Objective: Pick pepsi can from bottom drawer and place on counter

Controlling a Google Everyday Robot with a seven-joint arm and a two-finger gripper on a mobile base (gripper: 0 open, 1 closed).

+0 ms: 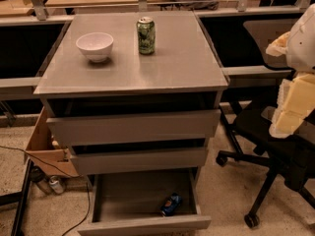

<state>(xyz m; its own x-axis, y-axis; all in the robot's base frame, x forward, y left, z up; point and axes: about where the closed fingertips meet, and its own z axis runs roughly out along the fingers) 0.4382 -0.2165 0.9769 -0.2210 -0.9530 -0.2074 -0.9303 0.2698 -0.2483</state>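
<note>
A white bowl [94,45] and a green can [145,35] were seen standing apart on the counter [177,68]. Below, the bottom drawer [142,224] was found pulled open, with the pepsi can [171,204] apparently lying on its side near its front right corner. Further right, past an office chair [268,146], the gripper [291,104] was held raised at the frame's edge, well apart from the can; whether it was spread or closed could not be told. No step was judged done: reaching, grasping, lifting and placing were all left.

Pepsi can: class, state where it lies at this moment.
In the camera view the pepsi can lies in the open bottom drawer, near its front right corner; the gripper is at the far right, by the chair.
</note>
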